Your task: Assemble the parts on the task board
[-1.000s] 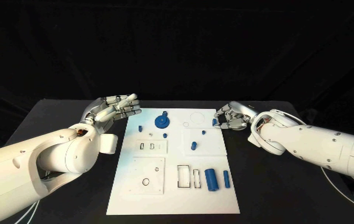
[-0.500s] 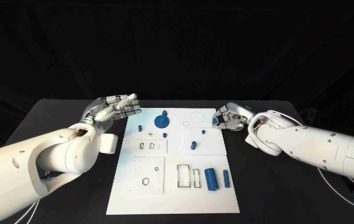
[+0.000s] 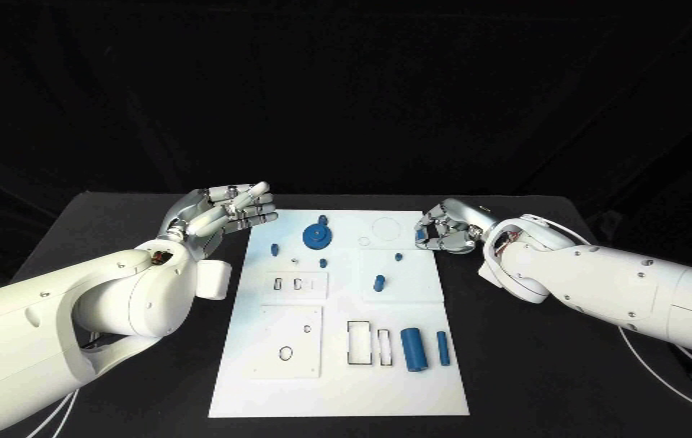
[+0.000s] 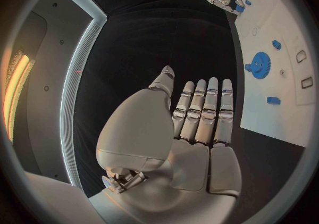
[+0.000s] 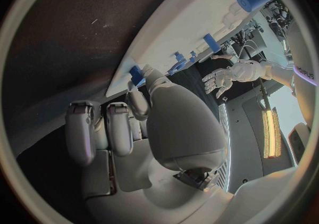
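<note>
Fingers of the left hand (image 3: 224,212) lie straight and apart, empty, beside the task board (image 3: 339,378). Right hand (image 3: 446,230) curls at the board's far right edge, pinching a small blue part (image 4: 238,8).

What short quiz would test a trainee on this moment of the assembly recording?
1. True or false: the left robot hand holds a part.
2. Where does the blue gear lie? A: on the far end of the task board. B: on the board's near end. C: on the black table, off the board.
3. Which robot hand pinches a small blue part at the board's far right edge?
Key: 1 false, its fingers are straight and empty; 2 A; 3 the right robot hand.
</note>
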